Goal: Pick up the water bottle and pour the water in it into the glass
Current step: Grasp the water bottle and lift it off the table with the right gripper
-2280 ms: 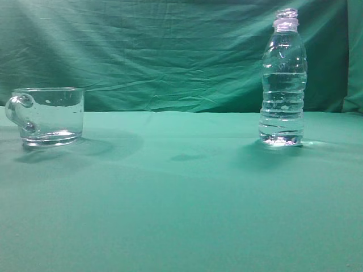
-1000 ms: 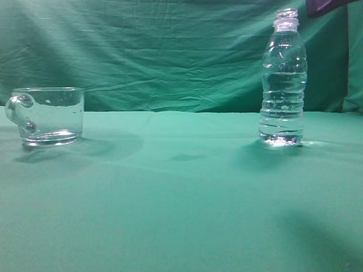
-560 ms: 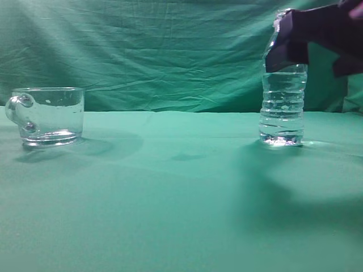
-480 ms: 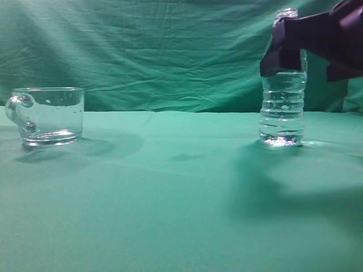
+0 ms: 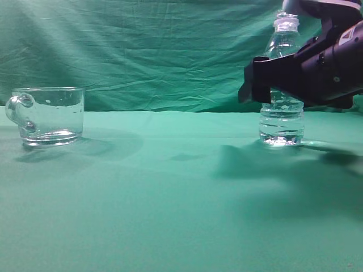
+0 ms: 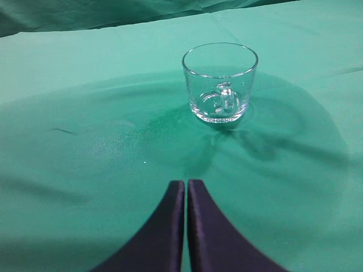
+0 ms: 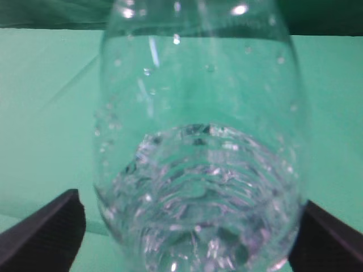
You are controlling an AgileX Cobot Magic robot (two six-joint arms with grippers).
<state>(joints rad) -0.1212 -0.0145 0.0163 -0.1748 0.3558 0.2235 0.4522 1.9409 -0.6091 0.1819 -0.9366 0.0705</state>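
A small clear plastic water bottle (image 5: 282, 113) with a ribbed body and an uncapped threaded neck stands upright on a green cloth-covered table (image 5: 170, 209), between the dark fingers of the right pincer (image 7: 187, 226). The pincer is spread wide, one finger on each side of the bottle's middle and neither visibly touching it, so it appears lined up to close on the body. Clear water (image 7: 198, 187) fills most of the bottle. Well to the pincer's left stands the target, a short, wide clear glass mug (image 5: 48, 116) with a loop handle, upright and apparently empty. The left pincer (image 6: 186, 187) hangs short of the mug, its fingers pressed together, holding nothing. Nothing lies between bottle and mug; a wrinkled green backdrop (image 5: 159, 51) hangs behind.
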